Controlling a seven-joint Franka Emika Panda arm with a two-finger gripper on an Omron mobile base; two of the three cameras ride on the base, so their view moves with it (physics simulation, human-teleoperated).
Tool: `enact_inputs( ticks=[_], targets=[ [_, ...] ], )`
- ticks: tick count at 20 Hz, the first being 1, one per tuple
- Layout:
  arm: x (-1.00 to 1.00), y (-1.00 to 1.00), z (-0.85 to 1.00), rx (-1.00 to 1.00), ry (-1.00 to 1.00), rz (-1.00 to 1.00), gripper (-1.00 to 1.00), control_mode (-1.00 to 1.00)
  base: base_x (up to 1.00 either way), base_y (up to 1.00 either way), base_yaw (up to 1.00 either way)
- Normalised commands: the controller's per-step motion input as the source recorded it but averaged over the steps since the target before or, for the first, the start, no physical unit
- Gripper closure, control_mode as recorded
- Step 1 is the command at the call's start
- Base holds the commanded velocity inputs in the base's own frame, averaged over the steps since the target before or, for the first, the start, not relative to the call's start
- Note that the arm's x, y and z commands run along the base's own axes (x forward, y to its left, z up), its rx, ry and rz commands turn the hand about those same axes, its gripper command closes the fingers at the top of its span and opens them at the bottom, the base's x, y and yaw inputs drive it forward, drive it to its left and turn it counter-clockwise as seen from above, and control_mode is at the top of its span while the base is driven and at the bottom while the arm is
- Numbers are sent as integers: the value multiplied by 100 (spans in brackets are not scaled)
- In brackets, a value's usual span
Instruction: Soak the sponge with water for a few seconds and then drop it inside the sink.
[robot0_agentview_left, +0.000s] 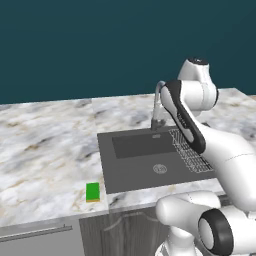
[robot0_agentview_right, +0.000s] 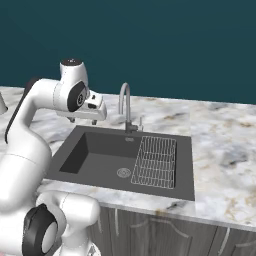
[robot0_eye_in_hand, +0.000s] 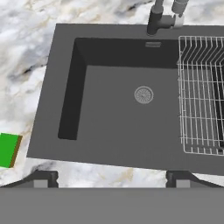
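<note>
The sponge (robot0_agentview_left: 92, 192), a small green block with an orange edge, lies flat on the marble counter just left of the sink's front corner; in the hand view the sponge (robot0_eye_in_hand: 8, 150) sits at the far left. The sink (robot0_agentview_right: 100, 160) is a dark grey basin with a round drain (robot0_eye_in_hand: 143, 94) and a curved faucet (robot0_agentview_right: 125, 107) behind it. My gripper (robot0_agentview_right: 84, 120) hovers above the sink's left side, open, with nothing between its fingertips (robot0_eye_in_hand: 41, 179). It is well apart from the sponge. The water is out of view.
A wire mesh rack (robot0_eye_in_hand: 201, 113) lies in the right part of the basin. Marble counter (robot0_agentview_left: 45, 150) stretches to the left of the sink and also to its right (robot0_agentview_right: 225, 150). Cabinet fronts run below the counter's front edge.
</note>
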Motion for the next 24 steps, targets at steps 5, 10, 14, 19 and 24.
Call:
enact_inputs(
  ticks=[5,10,14,19,24],
  targets=[
    [-11,-32,1,1,0,0,-100,-100,0,0,0],
    [-11,-29,3,0,0,0,-100,-100,0,0,0],
    [-13,-33,0,0,0,0,-100,-100,0,0,0],
    [-22,-34,0,0,-4,0,-100,-100,0,0,0],
    [-9,-24,0,0,-8,0,-100,-100,0,0,0]
  ],
)
